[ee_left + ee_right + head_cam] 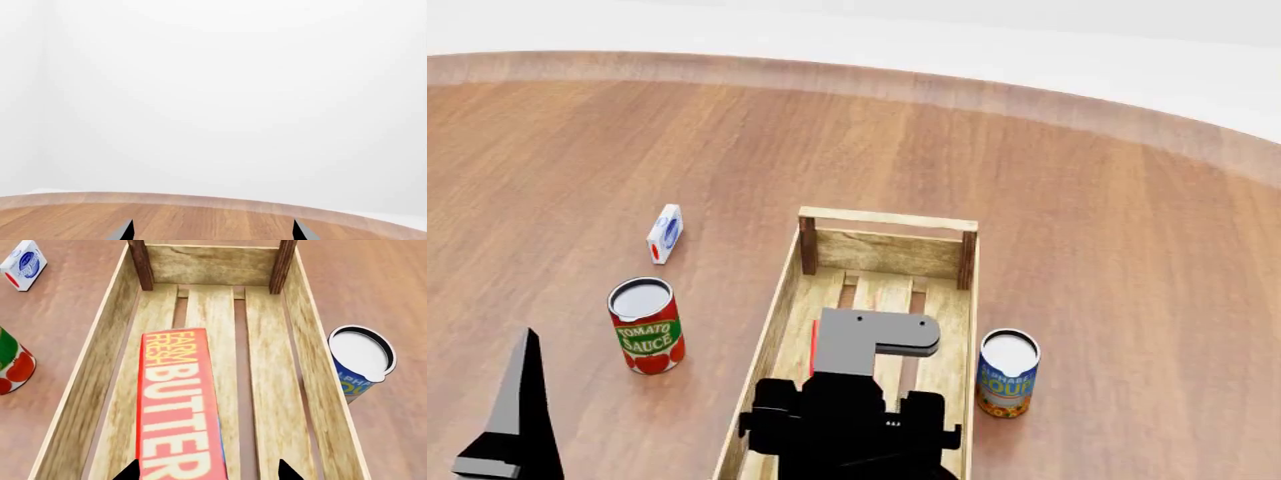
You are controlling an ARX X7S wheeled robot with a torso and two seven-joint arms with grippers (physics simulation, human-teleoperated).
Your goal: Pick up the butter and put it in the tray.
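The butter [179,405], a red carton lettered "FARM FRESH BUTTER", lies lengthwise on the slats inside the tray [313,385], nearer one long wall. My right gripper [207,471] hangs over it, open, its dark fingertips [287,471] straddling the carton's near end; a wide gap shows on one side. In the head view the right gripper [870,342] is above the tray [888,220] and only a red sliver of the butter [814,345] shows beside it. My left gripper [510,430] is low at the left, away from the tray; it is open [212,234] over bare wood.
A tomato sauce can [647,328] stands left of the tray and a blue soup can [1009,373] right of it. A small white-and-blue carton [665,233] lies further back on the left. The round wooden table's edge [988,95] curves across the back.
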